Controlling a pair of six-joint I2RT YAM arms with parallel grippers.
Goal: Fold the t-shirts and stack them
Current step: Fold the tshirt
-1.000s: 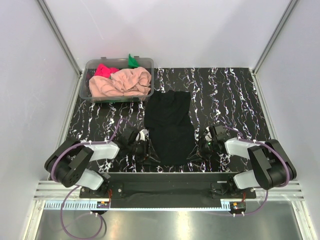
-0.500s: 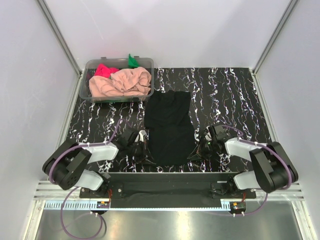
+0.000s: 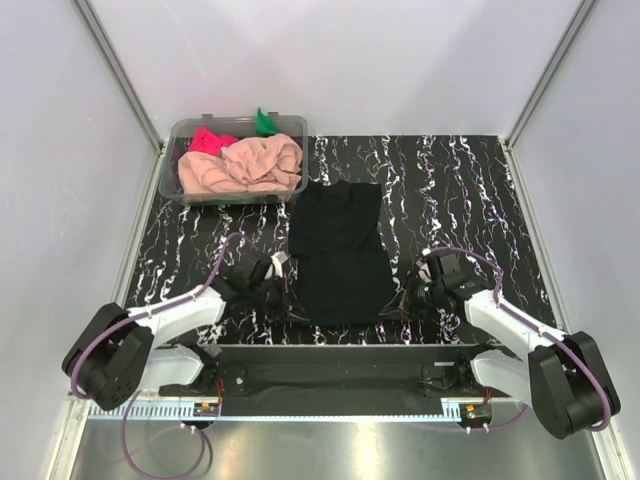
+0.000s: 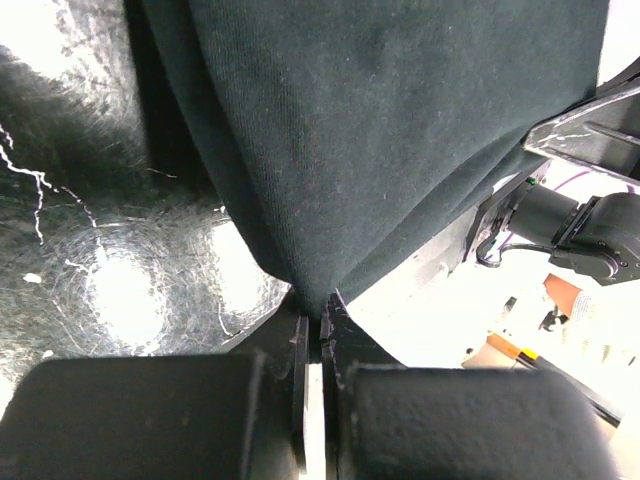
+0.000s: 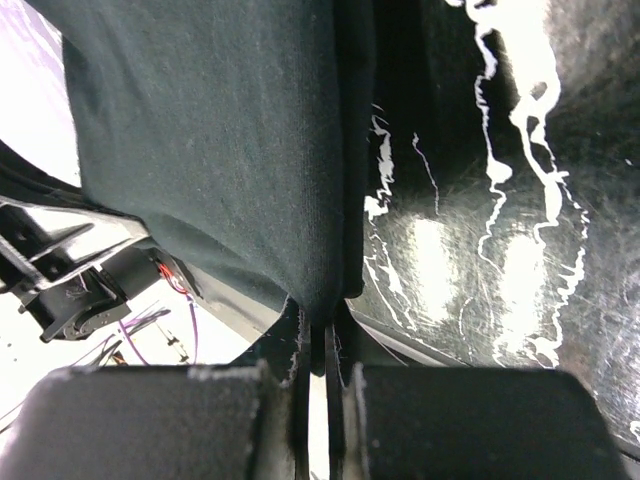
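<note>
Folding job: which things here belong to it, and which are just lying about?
Job:
- black t-shirt, near corners pinched by left gripper and right gripper
- peach t-shirt, pink-red t-shirt, green t-shirt, all in the tub

Lying about:
- clear tub
- table

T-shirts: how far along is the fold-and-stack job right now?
Done: the black t-shirt lies spread on the table. In hand: the left gripper and right gripper are shut on its near corners. Left: the peach-pink t-shirt, pink-red t-shirt and green t-shirt sit crumpled in the tub; nothing stacked.
</note>
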